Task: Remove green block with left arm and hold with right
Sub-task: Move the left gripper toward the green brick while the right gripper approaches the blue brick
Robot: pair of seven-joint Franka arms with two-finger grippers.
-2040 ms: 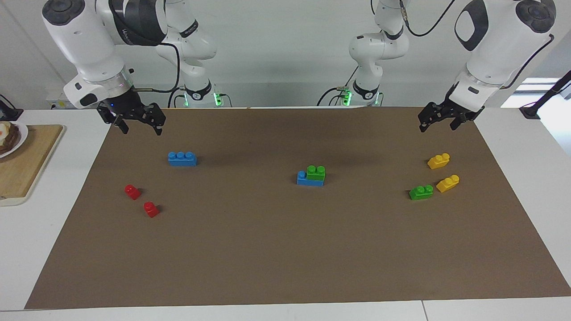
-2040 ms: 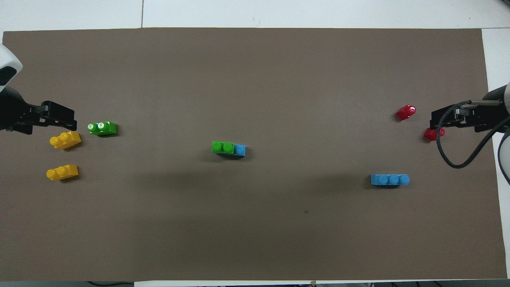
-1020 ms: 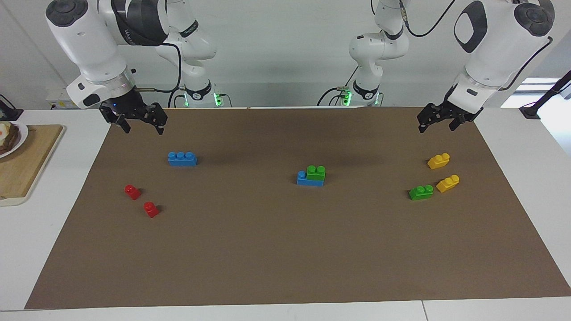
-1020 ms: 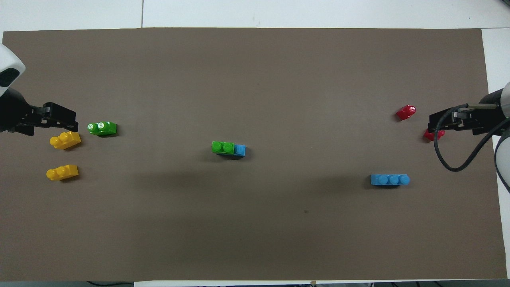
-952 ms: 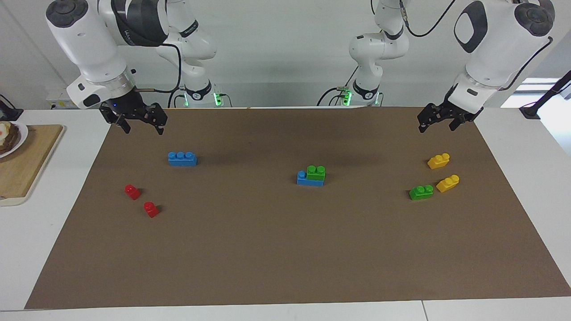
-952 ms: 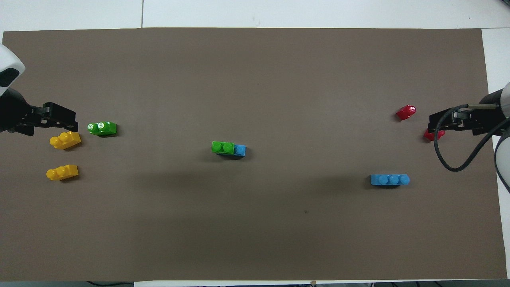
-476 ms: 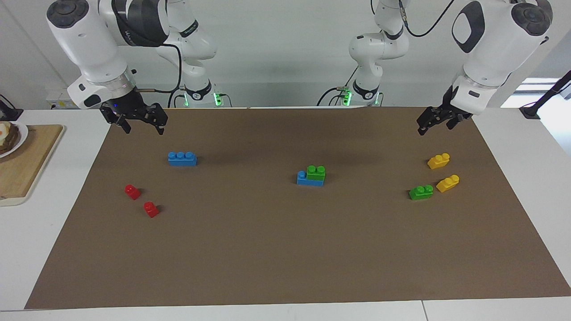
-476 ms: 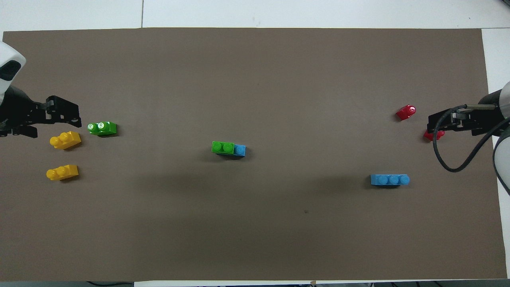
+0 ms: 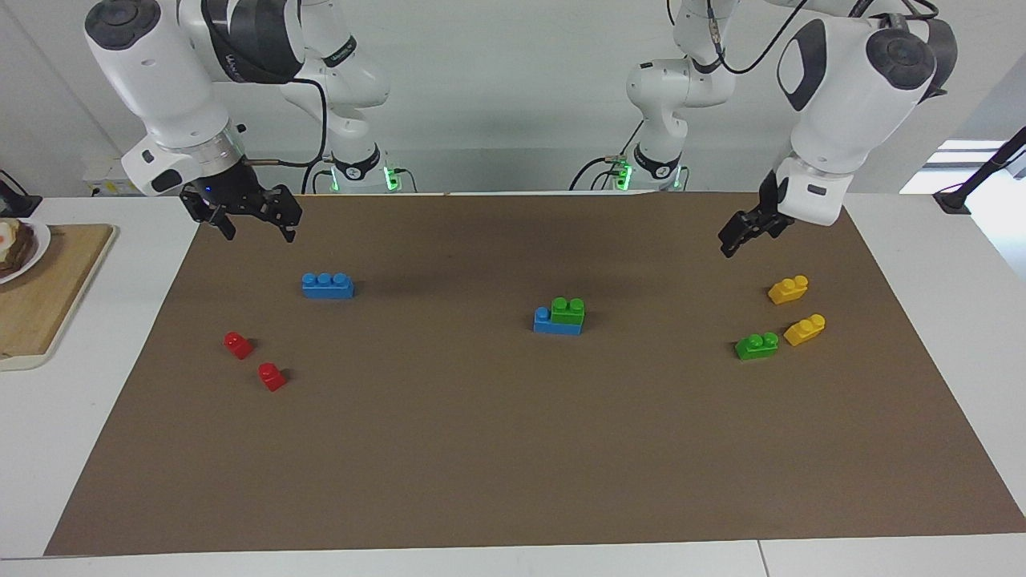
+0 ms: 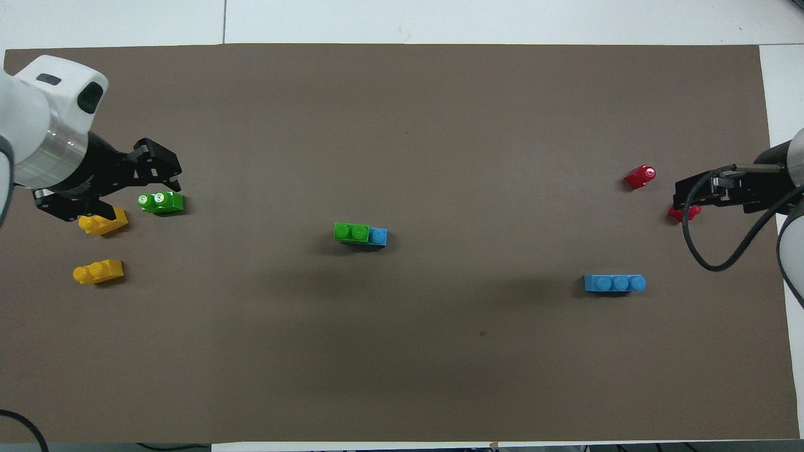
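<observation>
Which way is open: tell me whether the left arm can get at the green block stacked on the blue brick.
Probably yes. The left gripper hangs open over bare mat, and only the other green block lies between it and the green block atop the blue brick.

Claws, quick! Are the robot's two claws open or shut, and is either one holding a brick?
Left claw: open, holding nothing, up over the mat.
Right claw: open, holding nothing, waiting.

Mat centre: green block [image 10: 351, 232] sits on blue brick [image 10: 377, 236], one blue stud exposed. 2nd green block [image 10: 161, 201] at left arm's end, w/ 2 yellow bricks [image 10: 103, 221] [image 10: 98, 272]. Left gripper [image 10: 154, 169] over mat just beside 2nd green block, fingers apart. Right gripper [image 10: 681, 196] over a red brick [image 10: 678, 213]; another red [image 10: 640, 176] near. Lone blue brick [image 10: 614, 283] nearer robots.
</observation>
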